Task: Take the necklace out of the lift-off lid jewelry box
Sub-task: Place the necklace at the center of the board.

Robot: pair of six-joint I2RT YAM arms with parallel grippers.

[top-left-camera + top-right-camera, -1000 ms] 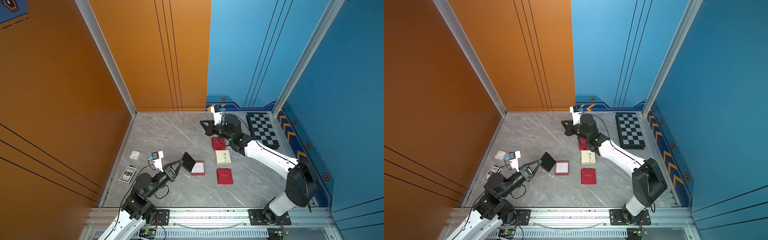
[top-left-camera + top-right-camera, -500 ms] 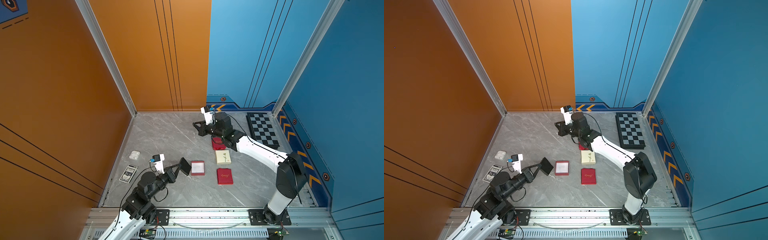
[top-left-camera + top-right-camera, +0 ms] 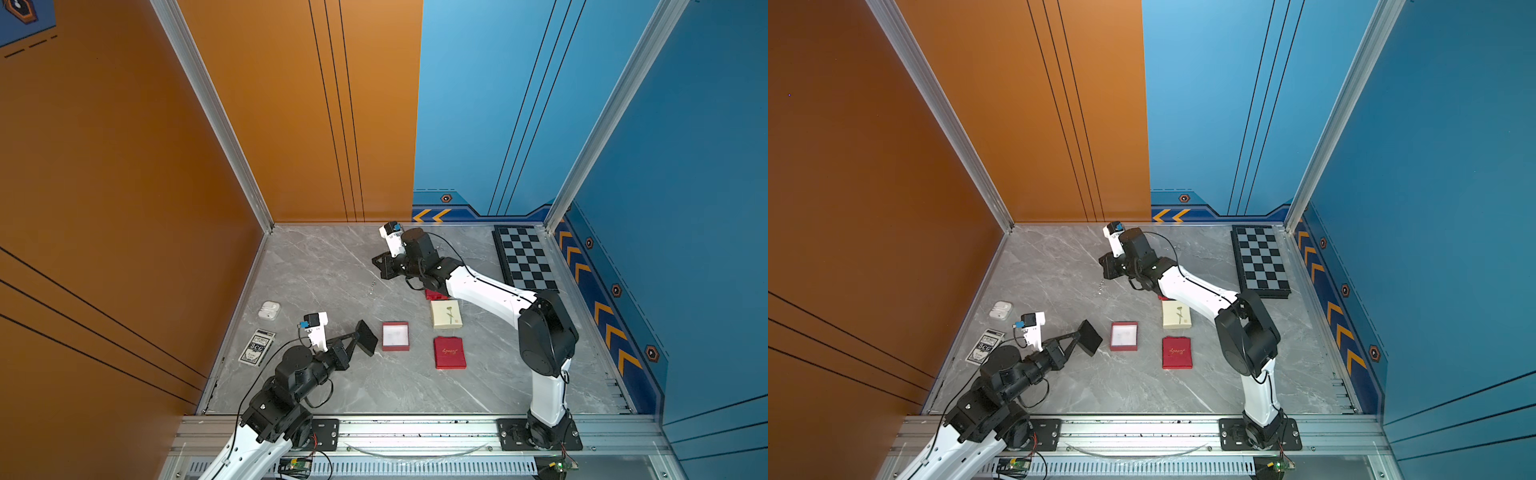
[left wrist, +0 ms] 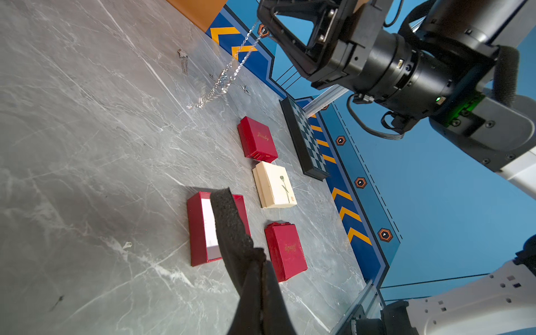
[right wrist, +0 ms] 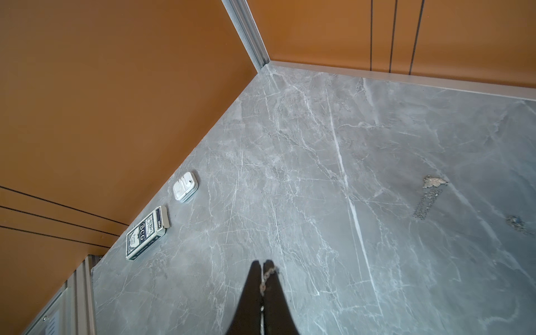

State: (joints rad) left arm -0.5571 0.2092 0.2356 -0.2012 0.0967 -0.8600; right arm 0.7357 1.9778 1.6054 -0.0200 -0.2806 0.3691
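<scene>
Necklace (image 5: 262, 287) out of its box: the silver chain hangs pinched between the closed fingers of the right gripper (image 5: 263, 265). Its lower end trails on the grey marble table (image 3: 374, 395) at about 11 o'clock from the open red jewelry box (image 3: 395, 336), well apart from it. In the right wrist view the links run up the narrow seam between the two black fingertips. In both top views the right gripper hovers above the tabletop at roughly 12 o'clock from the box. Its white arm reaches over a second red box (image 3: 434, 295), which is partly hidden beneath it.

The left gripper (image 4: 259, 261) is clamped on a black foam pad (image 3: 368, 344), held tilted just beside the open box at its 9 o'clock. The box shows a white lining. A cream box (image 3: 446, 314) with a flower print sits at its 2 o'clock. A closed red piece (image 3: 449, 352) with gold script lies between its 3 and 4 o'clock; whether it is a box or a lid cannot be told.

A small silver pendant (image 5: 433, 182) with a short run of chain lies flat on the marble near the hanging strand; whether the two are joined is unclear. A chessboard (image 3: 524, 257) lies at the table's 2 o'clock edge. A white earbud case (image 3: 269, 310) and a deck of cards (image 3: 257, 347) rest along the 9 o'clock wall.
</scene>
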